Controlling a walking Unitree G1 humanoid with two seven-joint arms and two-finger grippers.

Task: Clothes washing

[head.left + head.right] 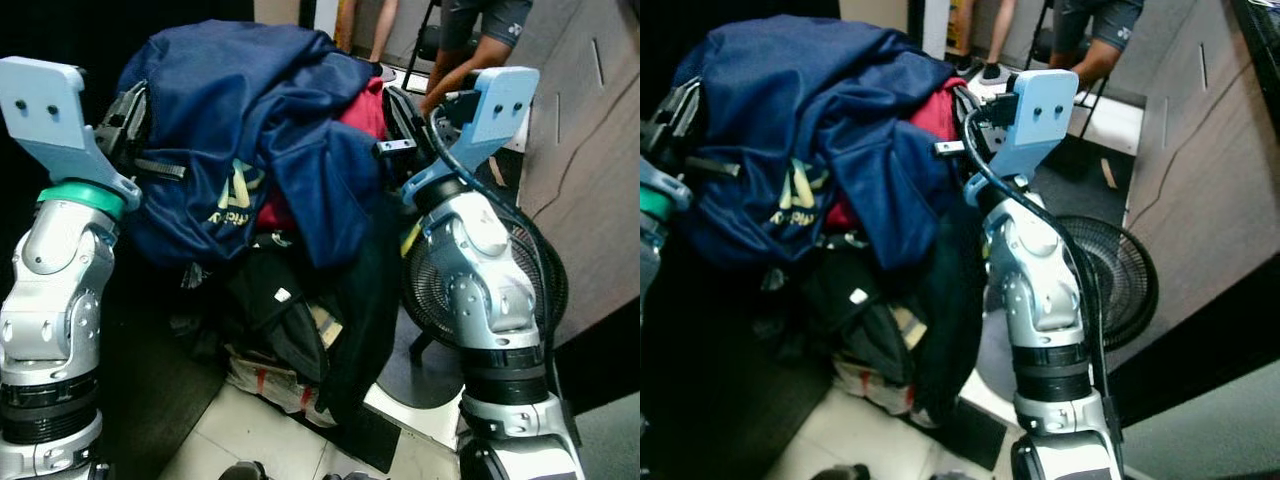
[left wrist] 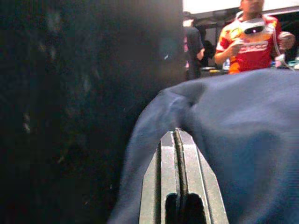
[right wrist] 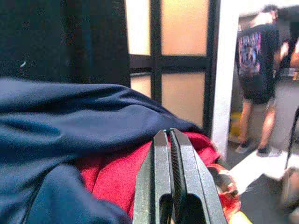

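A bundle of clothes rests between my two raised arms at chest height. On top lies a navy jacket point(image 1: 230, 110) with a pale logo, a red garment point(image 1: 362, 108) sits under it on the right, and black clothes point(image 1: 290, 310) hang down below. My left gripper point(image 1: 125, 115) is at the bundle's left side; in its wrist view the gripper point(image 2: 176, 133) is shut against blue cloth. My right gripper point(image 1: 400, 120) is at the right side, and its own view shows the gripper point(image 3: 169, 133) shut above the red garment point(image 3: 117, 177). Nothing sits between either pair of fingers.
A black floor fan point(image 1: 500, 290) stands just behind my right arm, beside a wooden cabinet point(image 1: 590, 150). A person's legs point(image 1: 470, 50) are at the back. Pale floor tiles point(image 1: 240, 430) lie below the bundle. A dark wall is on my left.
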